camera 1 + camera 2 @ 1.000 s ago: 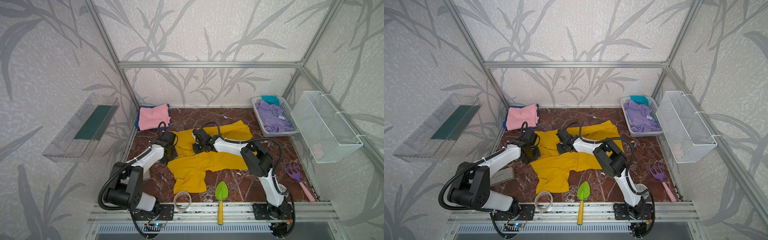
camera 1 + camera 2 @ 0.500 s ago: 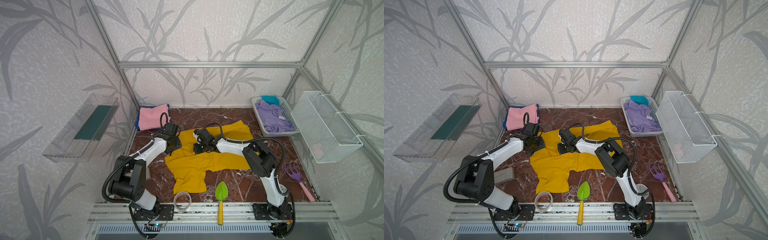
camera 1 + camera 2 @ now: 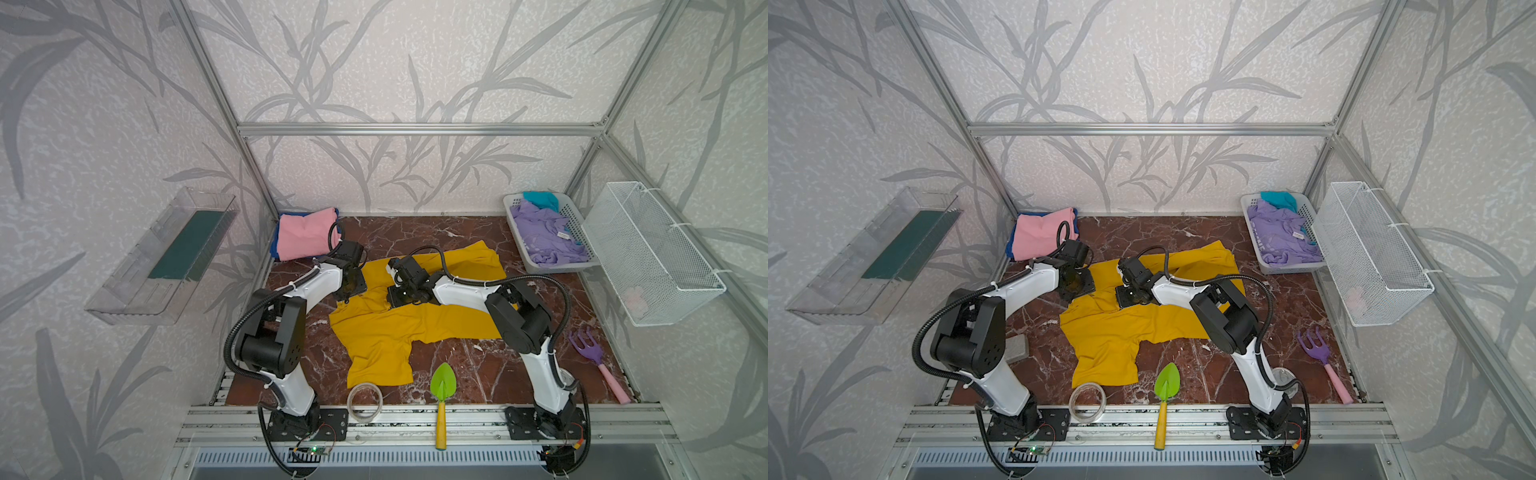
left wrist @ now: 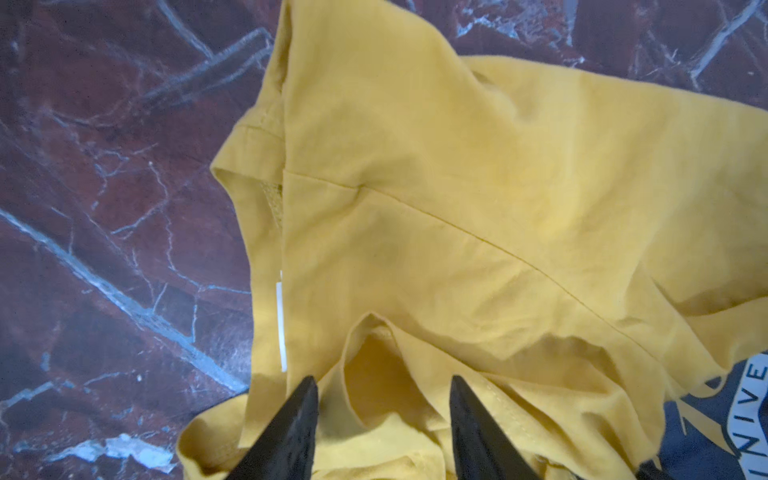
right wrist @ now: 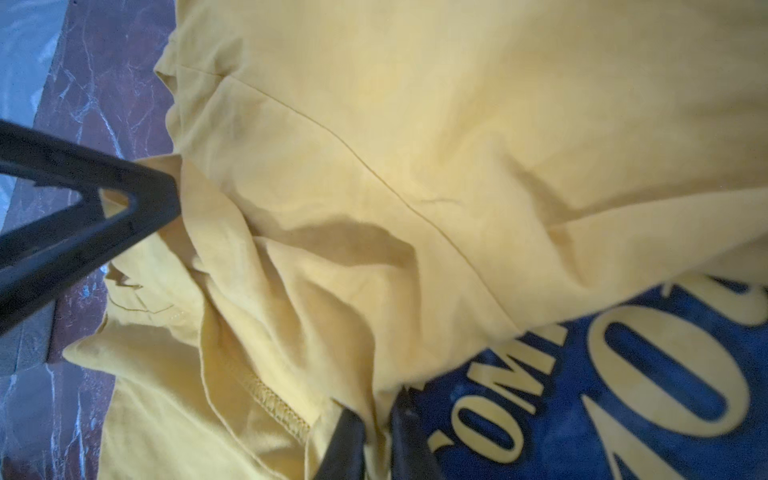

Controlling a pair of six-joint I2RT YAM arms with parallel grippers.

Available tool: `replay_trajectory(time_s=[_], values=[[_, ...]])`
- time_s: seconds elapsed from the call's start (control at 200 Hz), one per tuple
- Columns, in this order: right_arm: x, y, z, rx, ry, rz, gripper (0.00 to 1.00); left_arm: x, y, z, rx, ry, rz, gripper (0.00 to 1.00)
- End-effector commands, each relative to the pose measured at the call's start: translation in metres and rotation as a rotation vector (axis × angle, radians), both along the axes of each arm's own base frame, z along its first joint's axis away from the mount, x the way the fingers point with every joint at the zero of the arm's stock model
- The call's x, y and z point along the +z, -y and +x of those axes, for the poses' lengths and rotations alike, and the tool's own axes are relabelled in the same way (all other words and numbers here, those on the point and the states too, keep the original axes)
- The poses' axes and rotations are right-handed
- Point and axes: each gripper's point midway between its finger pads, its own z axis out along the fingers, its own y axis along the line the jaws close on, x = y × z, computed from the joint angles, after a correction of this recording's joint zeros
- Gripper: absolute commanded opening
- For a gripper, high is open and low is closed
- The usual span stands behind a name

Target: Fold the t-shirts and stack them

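The mustard-yellow t-shirt [image 3: 386, 336] [image 3: 1113, 336] lies spread and rumpled mid-table, its blue print [image 5: 623, 374] partly folded under. My left gripper [image 4: 382, 386] [image 3: 351, 286] hovers open over the shirt's left edge, with a loose fold lying between its fingers [image 4: 299, 415]. My right gripper [image 5: 378, 419] [image 3: 399, 295] is shut on a pinch of the yellow shirt beside the print. A folded pink t-shirt [image 3: 305, 239] rests on a blue one [image 3: 274, 249] in the back left corner. Lavender [image 3: 544, 237] and teal [image 3: 540, 199] t-shirts sit in the white basket [image 3: 536, 266].
A tape roll [image 3: 365, 402], a green trowel [image 3: 442, 390] and a purple rake [image 3: 590, 353] lie along the front and right. A wire basket [image 3: 652, 253] hangs on the right wall and a clear tray [image 3: 166, 257] on the left. A grey block [image 3: 1017, 349] sits by the left arm.
My left gripper has opened, let go of the yellow shirt and drawn back towards the pink stack. The right gripper keeps its pinch and has hardly moved.
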Motion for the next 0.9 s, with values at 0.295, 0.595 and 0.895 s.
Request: replay_trajectory(time_s=[0.295, 0.595, 0.895], values=[[0.012, 0.002, 0.006, -0.017, 0.023, 0.015, 0.15, -0.005, -0.004, -0.016, -0.031, -0.089, 0.081, 0.00], [0.011, 0.010, 0.020, -0.093, -0.030, 0.093, 0.15, 0.059, -0.013, -0.043, -0.040, 0.035, 0.093, 0.00], [0.024, 0.008, 0.019, -0.094, -0.038, 0.169, 0.21, 0.055, -0.011, -0.095, -0.053, 0.087, 0.024, 0.00]])
